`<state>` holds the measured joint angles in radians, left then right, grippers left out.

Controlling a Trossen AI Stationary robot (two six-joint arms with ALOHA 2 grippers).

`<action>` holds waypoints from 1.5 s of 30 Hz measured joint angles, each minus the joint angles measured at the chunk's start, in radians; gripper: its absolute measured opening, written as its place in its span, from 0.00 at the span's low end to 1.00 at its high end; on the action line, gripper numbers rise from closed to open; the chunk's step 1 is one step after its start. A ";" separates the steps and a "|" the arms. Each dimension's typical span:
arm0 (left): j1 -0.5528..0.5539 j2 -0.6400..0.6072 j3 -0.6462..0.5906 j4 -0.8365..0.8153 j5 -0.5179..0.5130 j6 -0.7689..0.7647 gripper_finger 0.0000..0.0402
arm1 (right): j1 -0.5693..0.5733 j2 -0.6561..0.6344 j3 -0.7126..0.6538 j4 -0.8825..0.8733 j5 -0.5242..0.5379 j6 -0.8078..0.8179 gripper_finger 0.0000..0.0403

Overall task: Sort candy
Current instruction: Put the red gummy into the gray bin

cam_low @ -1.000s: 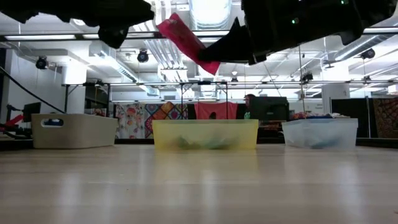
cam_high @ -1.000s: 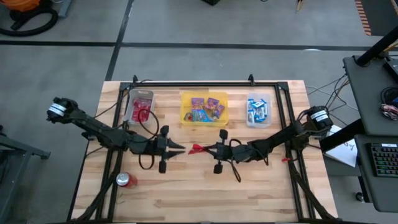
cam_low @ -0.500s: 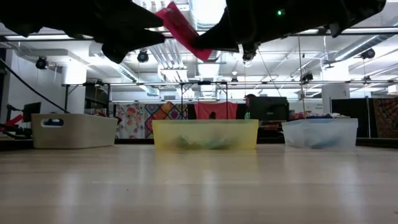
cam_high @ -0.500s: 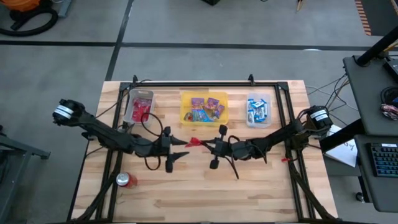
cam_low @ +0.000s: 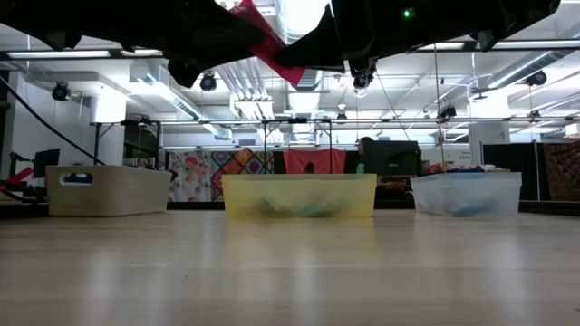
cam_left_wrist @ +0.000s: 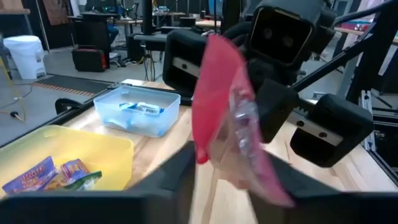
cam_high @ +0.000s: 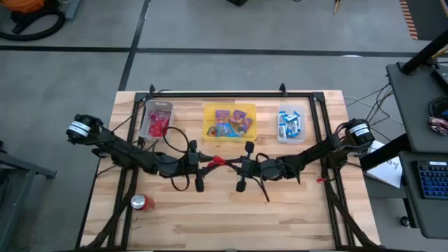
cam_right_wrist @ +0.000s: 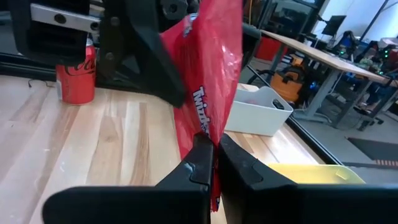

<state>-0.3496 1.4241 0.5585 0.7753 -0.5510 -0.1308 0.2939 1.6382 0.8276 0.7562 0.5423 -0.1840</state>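
— Arms? How do they sit?

— Both reach toward the middle of the table (cam_high: 280, 210), meeting tip to tip above it. The right claw (cam_high: 228, 164) is clamped on a red candy packet (cam_high: 218, 162), held up in the air. The left claw (cam_high: 207, 166) has its fingers apart on either side of the packet's other end.

— Any writing?

— White letters on the packet, only "Twizz" readable in the right wrist view. The red soda can (cam_right_wrist: 78, 78) by the left arm has white script, too cut off to read.

— Other candy?

— Sorted in three bins along the far edge: red in the grey bin (cam_high: 147, 124), purple packets in the yellow bin (cam_high: 207, 122), blue-and-white bars in the clear bin (cam_high: 302, 126).
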 joint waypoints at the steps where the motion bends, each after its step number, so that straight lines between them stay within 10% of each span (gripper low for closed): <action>1: 0.000 0.001 0.002 0.001 -0.001 0.005 0.23 | 0.000 0.000 0.000 -0.001 0.000 0.000 0.02; 5: 0.000 -0.002 0.003 0.001 -0.011 -0.004 0.03 | 0.000 0.000 0.000 -0.003 0.000 0.008 0.03; 25: 0.006 -0.060 0.003 -0.127 -0.086 0.010 0.00 | -0.013 -0.002 0.004 -0.046 0.012 0.038 0.33; 39: 0.298 -0.434 0.078 -1.419 -0.304 -0.623 0.00 | -0.024 -0.082 0.004 -0.156 0.061 0.130 0.39; 45: 0.498 -0.451 0.102 -1.590 -0.302 -0.603 0.00 | -0.026 -0.069 0.004 -0.156 0.061 0.164 0.39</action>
<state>0.1480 0.9730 0.6604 -0.8150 -0.8526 -0.7336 0.2676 1.5693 0.8314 0.5999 0.6029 -0.0195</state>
